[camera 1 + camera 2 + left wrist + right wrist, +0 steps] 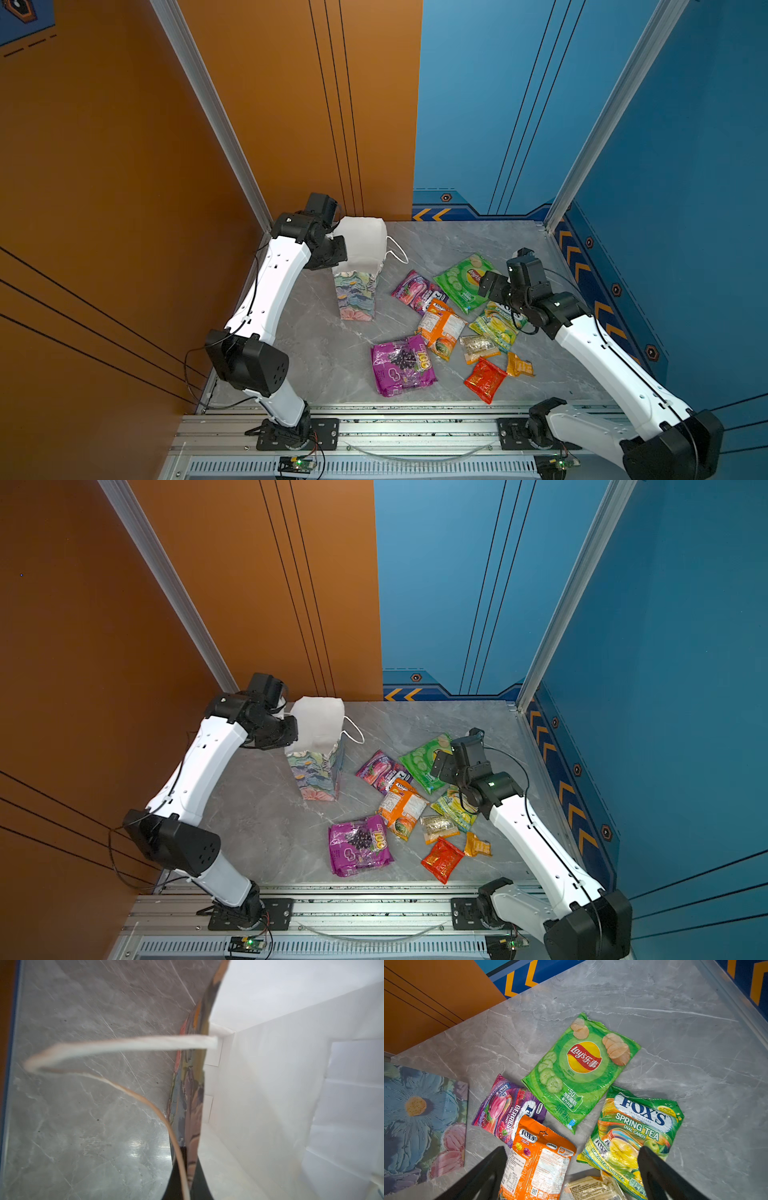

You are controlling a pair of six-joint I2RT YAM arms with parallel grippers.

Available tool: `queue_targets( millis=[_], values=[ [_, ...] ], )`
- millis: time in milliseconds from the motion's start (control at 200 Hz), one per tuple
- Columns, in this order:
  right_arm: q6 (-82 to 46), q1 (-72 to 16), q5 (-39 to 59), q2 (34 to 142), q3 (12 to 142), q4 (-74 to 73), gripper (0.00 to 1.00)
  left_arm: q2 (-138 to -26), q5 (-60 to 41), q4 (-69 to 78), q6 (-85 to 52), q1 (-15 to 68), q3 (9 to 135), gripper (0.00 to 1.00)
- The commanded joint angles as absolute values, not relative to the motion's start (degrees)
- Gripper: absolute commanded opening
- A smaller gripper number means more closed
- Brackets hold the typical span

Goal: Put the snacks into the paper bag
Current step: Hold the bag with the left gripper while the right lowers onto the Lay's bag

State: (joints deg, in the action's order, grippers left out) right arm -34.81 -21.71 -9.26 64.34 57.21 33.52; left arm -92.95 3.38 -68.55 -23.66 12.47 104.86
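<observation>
Closest to the camera, a metal rail [415, 428] is laid along the front edge of the grey table [316, 357]. Beyond it, the snacks are spread flat on the table to the right of the paper bag [355, 295]. A purple grape packet [401, 365] is placed at the front, with a red packet [484, 380] and a small orange-yellow packet [519, 365] beside it. Further back, a tan packet [478, 347] is seen. An orange packet [440, 328] is laid over the corner of a purple berry packet [415, 291], and a yellow-green packet [498, 328] is found just right of them. Farthest back, a green crisp packet [465, 280] is seen. The paper bag is stood upright at the rear left, its white inside shown through the open mouth. One cord handle [397, 251] is hung over its side. The left gripper [190, 1176] is clamped on the bag's wall near the rim, one finger [172, 1188] outside it and one inside. The right gripper [572, 1148] is held spread wide above the orange and yellow-green packets.
</observation>
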Motion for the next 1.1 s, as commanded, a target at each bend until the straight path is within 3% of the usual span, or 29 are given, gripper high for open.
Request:
queue_targets(
  millis=[0,195,365,901,1096],
  values=[
    [-35.73,-24.05,-10.52,66.01,58.64,35.54,1.0,-86.59,7.91,-66.05,-21.85,10.95,102.45,0.0],
    [-35.95,-30.0,-11.85,72.24,59.98,36.4,0.99,-79.57,7.49,-58.16,-21.46,8.05,93.57,0.0],
    [-34.67,-28.56,-8.4,80.53,64.8,39.21,0.98,-77.39,5.36,-54.43,-20.78,6.32,89.21,0.0],
    [-27.87,-3.06,-2.26,104.85,79.95,42.88,0.95,-74.28,1.36,-50.63,-20.57,1.4,85.04,0.0],
    [-29.6,-0.53,0.29,109.64,81.76,41.67,0.92,-74.44,1.06,-50.67,-20.61,0.88,84.95,0.0]
  ],
)
